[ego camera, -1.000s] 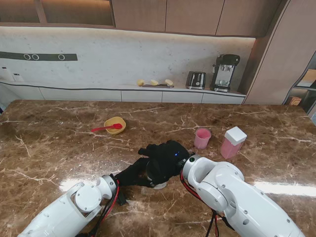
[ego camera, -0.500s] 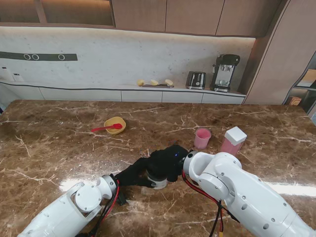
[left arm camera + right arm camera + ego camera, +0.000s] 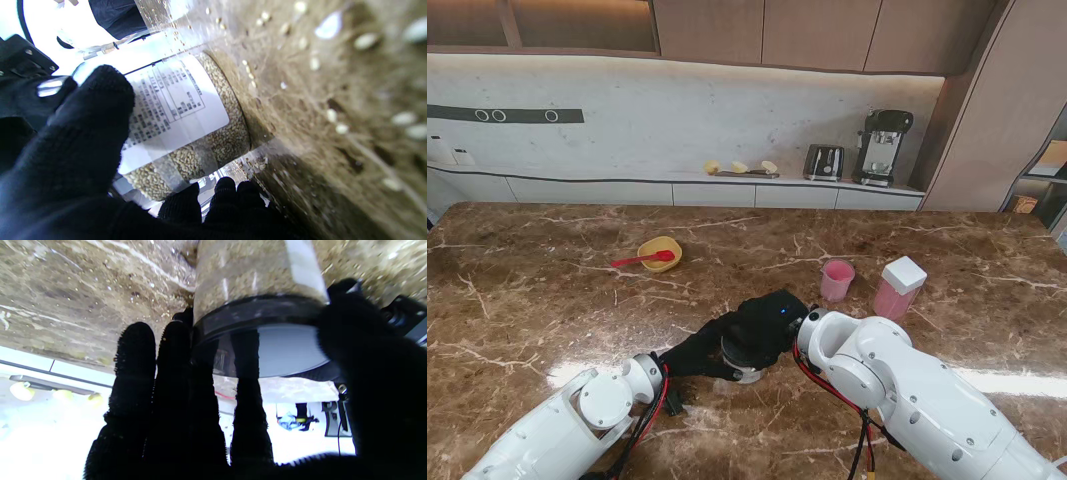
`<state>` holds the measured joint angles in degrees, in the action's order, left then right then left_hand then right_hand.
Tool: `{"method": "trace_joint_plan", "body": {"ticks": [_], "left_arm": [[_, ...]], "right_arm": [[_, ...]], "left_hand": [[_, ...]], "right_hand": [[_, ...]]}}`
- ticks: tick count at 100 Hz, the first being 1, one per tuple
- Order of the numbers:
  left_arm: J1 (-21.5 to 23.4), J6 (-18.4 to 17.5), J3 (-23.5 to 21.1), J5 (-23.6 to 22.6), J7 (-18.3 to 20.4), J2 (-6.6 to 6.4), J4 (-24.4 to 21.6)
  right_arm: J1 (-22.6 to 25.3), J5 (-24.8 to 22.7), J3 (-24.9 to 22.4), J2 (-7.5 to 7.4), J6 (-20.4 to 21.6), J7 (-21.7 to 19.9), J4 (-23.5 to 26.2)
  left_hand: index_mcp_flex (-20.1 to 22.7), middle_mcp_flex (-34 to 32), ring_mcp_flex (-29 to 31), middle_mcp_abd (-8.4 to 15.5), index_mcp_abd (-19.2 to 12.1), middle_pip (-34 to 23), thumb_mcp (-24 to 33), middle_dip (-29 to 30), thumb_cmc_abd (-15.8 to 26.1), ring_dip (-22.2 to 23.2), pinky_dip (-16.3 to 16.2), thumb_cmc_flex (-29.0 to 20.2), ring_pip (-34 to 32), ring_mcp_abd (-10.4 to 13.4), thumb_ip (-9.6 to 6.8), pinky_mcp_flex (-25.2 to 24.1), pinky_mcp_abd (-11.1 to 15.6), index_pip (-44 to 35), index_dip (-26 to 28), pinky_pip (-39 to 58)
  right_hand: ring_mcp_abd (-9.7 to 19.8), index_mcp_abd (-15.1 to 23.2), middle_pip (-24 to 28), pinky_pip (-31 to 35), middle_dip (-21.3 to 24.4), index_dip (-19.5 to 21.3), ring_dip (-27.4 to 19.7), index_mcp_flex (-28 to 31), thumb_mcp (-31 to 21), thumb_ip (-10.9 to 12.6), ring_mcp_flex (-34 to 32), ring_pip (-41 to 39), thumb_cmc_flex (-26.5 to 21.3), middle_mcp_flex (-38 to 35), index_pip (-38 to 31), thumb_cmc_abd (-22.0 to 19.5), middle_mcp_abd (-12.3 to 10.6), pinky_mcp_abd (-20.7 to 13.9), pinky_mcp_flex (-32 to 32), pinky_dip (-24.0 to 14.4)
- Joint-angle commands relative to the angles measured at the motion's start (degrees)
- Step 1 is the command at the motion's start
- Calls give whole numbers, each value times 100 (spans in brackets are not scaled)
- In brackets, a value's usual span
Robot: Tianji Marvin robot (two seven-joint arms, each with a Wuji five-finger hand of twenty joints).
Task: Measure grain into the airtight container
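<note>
1. In the stand's view, the left hand (image 3: pixel 699 352) and the right hand (image 3: pixel 765 322), both black-gloved, are seen meeting over a grain jar (image 3: pixel 745 372) on the marble table (image 3: pixel 547 300), near me and close to the middle. Only a pale sliver of the jar is seen under the hands.
2. In the same view, a pink cup (image 3: pixel 837 280) and a pink container (image 3: pixel 898 288) with a white lid are seen farther from me and to the right, near each other and well apart from the hands. A yellow bowl (image 3: pixel 660 253) with a red spoon (image 3: pixel 641 260) is seen farther off to the left.
3. In the left wrist view, the left hand (image 3: pixel 76 160) is seen wrapped around the clear grain jar (image 3: pixel 186 126), with the thumb pressed on its white printed label and the fingers (image 3: pixel 227 196) curled around the opposite side. Pale grain is seen filling the jar, which stands on the table (image 3: pixel 333 116).
4. In the right wrist view, the right hand (image 3: pixel 213 413) is seen closed on the dark lid (image 3: pixel 260 340) of the grain jar (image 3: pixel 247 276), with fingers on one side of the rim and the thumb on the other.
</note>
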<state>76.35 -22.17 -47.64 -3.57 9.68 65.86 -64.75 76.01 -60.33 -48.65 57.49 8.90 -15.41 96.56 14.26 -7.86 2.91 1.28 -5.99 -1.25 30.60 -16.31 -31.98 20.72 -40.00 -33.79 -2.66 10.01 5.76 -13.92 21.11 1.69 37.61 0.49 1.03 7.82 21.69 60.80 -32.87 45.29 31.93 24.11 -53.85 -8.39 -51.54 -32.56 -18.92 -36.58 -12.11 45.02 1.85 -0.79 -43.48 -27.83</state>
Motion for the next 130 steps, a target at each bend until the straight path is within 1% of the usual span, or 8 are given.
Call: {"method": "trace_joint_plan", "body": {"ticks": [1,19,26,53,75,97,119,130], "left_arm": [[225,185,164,-54,141,-4,297],[228,191,176,-32,154,-4,283],[227,187,182,-31,157,-4,283],[238,197,190,-23,161,-4,274],[235,188,178,-49,159,-11,273],[234,171,181,-57,150,-10,278],[245,96,149,-144,109,-27,270],[298,93,53,-242,68,-52,195]], "right_arm": [[146,-55,102,63,-81,89,-187],[132,-363,337,87,-357,491,-343],[122,-465,428,96,-478,630,-388],[90,-793,763,145,-976,1256,-514],[197,-833,657,138,-924,1210,-356],[502,-844,353,158,-873,1248,-28],[835,-840,43,209,-986,1533,252],[969,-725,-75,236,-1050,1578,346]], "left_hand": [[94,111,-56,-11,-439,25,153,-41,395,76,-294,-125,-117,-1447,-233,858,-2843,-3644,124,1170],[94,110,-49,-8,-436,15,153,-61,452,78,-297,-121,-122,-1435,-230,860,-2841,-3731,189,1176],[96,112,-55,-13,-442,12,152,-72,449,78,-298,-124,-121,-1443,-230,859,-2838,-3758,214,1178],[84,113,-56,-11,-421,13,157,-90,449,75,-294,-127,-120,-1428,-231,857,-2838,-3782,259,1177],[53,112,-54,-29,-391,0,150,-119,311,72,-290,-123,-120,-1447,-223,857,-2842,-3667,204,1174],[-41,114,-53,-44,-386,8,95,-127,218,72,-284,-128,-124,-1463,-198,857,-2857,-3464,69,1171],[-571,117,-56,-86,96,15,-30,-121,-205,68,-263,-166,-136,-1508,-101,854,-2882,-1499,-1826,1161],[-622,117,-60,-82,126,36,-88,-56,-336,61,-240,-127,-121,-1517,-57,850,-2875,-656,-2347,1116]], "right_hand": [[216,-307,625,387,-183,368,175,558,236,94,-307,-137,408,-588,-814,-1175,-548,-155,-218,83],[211,-466,708,866,-197,202,230,753,1505,459,-866,-392,661,-1054,-1000,-1668,-478,-247,-701,171],[170,-471,706,1033,-173,114,235,823,1408,624,-1026,-445,1047,-1255,-1029,-1643,-457,-246,-841,205],[20,-506,514,1287,-62,-207,162,1054,944,666,-1357,-334,1931,-1788,-991,-1924,-377,-161,-1112,374],[-360,-495,-552,-272,587,-616,-563,137,1035,688,78,1318,2443,-493,-222,-2445,-396,590,490,587],[-914,-540,-1270,-1171,1157,-763,-1423,-394,1107,699,1527,2283,2597,502,289,-2654,-152,1076,1706,613],[-915,-571,-1402,-1361,1308,-769,-1601,-535,1147,696,2030,2384,2563,792,372,-2718,-98,1118,2092,664],[-907,-603,-1381,-1335,1335,-762,-1627,-543,1170,692,2014,2330,2511,800,380,-2717,-83,1078,2086,645]]}}
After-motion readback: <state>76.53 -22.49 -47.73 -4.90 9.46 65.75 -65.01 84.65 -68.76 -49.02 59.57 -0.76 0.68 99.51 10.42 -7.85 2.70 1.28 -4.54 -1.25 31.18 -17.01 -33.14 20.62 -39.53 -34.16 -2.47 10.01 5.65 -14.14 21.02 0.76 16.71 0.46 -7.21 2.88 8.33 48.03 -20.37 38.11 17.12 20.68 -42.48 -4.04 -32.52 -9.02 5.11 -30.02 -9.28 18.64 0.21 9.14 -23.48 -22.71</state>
